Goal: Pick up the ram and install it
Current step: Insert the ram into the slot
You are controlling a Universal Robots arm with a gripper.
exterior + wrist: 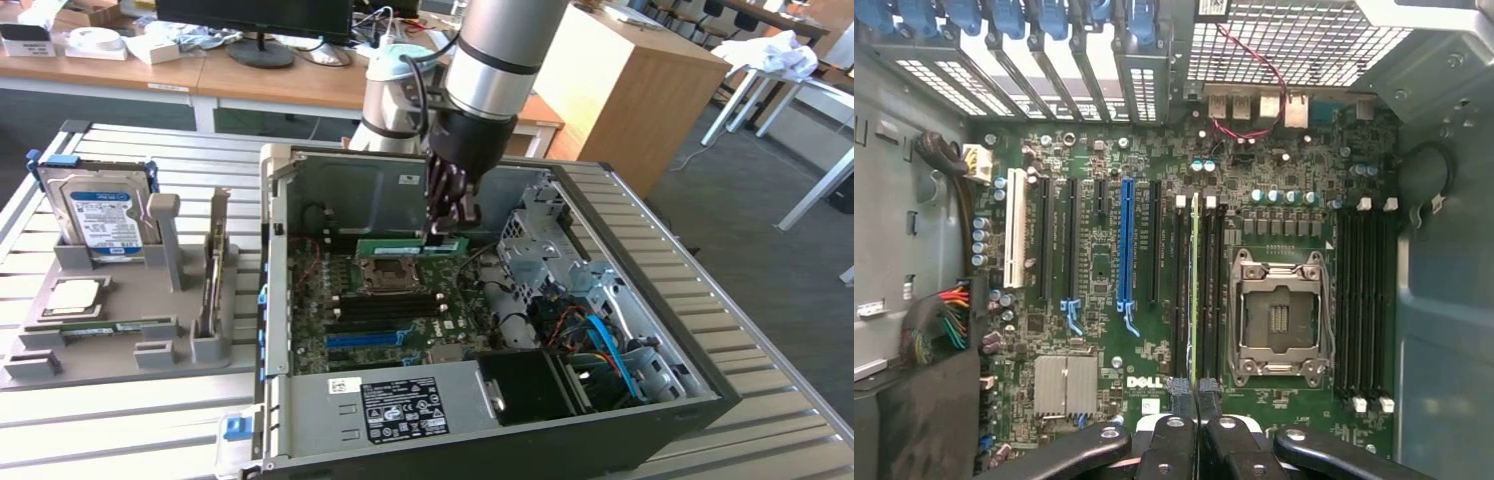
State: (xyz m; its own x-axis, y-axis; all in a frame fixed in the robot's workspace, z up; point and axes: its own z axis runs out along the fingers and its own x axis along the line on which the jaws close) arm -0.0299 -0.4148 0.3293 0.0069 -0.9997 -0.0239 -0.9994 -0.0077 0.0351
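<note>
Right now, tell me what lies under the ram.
Black memory slots on the motherboard, beside the processor socket. The ram, held by the gripper, covers the slot directly beneath it.

Case is showing bare matt grey sheet metal, motherboard and ram are looking like green circuit-board laminate, gripper is reading matt black, heatsink is showing finned bare metal, holder tray is looking matt grey plastic.

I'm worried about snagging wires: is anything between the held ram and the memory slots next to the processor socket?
Nothing visible does. The ram, clamped in the jaws, lines up edge-on with the bare black slots beside the empty socket. The red wire lies well clear of them.
</note>
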